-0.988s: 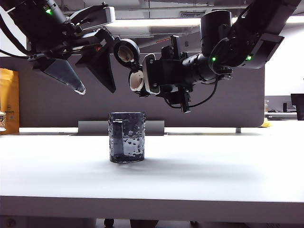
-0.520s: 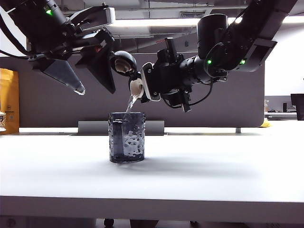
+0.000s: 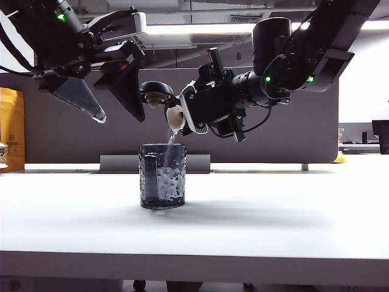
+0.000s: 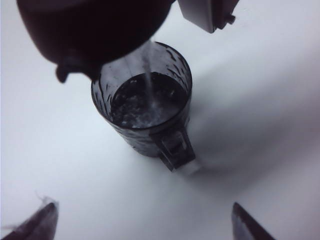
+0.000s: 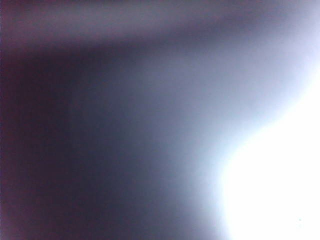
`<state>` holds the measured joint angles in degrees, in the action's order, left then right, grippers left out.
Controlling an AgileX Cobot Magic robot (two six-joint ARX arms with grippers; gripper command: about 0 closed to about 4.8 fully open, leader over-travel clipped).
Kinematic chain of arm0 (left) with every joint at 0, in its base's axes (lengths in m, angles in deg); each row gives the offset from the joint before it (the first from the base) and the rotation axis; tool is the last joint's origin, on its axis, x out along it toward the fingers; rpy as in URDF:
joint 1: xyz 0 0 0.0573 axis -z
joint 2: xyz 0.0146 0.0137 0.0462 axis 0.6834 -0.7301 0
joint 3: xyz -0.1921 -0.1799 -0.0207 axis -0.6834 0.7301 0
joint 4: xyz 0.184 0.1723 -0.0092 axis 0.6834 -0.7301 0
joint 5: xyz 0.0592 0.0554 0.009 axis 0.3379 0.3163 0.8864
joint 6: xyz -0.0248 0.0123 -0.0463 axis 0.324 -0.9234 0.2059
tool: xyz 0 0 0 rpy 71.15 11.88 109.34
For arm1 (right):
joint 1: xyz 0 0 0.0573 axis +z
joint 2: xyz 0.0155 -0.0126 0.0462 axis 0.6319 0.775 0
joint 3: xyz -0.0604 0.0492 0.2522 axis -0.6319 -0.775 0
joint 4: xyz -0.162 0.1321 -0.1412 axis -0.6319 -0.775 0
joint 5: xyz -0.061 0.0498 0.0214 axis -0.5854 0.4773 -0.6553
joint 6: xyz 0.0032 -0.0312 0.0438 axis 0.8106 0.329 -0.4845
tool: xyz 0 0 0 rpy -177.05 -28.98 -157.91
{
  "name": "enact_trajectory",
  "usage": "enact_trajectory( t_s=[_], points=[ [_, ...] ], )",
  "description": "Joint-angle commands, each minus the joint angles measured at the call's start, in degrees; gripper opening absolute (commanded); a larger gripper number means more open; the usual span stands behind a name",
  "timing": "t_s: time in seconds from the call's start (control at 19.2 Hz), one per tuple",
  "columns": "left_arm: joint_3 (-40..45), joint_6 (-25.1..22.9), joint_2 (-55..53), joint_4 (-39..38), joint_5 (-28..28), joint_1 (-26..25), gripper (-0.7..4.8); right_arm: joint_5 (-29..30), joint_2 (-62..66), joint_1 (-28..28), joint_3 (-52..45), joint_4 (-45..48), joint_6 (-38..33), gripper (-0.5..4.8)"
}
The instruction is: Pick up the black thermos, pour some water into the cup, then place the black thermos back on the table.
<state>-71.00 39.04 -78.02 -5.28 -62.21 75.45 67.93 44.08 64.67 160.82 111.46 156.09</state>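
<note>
Sideways, black thermos (image 3: 182,112) between right fingers (image 3: 209,61).

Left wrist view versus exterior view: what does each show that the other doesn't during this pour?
Only the left wrist view looks down into the cup, showing the water surface inside it and the handle's top.

Only the exterior view shows both arms: the left gripper hanging open above the table, left of the cup, and the right gripper gripping the tilted black thermos, its lid flipped open.

Both show the thin stream falling from the thermos into the cup.
</note>
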Motion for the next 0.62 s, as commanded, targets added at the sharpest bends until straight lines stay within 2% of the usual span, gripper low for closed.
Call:
enact_trajectory(
  t_s=[0.05,0.62],
  points=[
    [-0.2,-0.3,0.2,0.3,0.2,0.1,4.79,0.3,-0.8,0.4,0.6,3.2,0.0,0.22],
    [-0.2,-0.2,0.2,-0.9,0.2,0.1,4.79,0.3,-0.8,1.4,0.5,3.1,-0.2,0.23]
  ],
)
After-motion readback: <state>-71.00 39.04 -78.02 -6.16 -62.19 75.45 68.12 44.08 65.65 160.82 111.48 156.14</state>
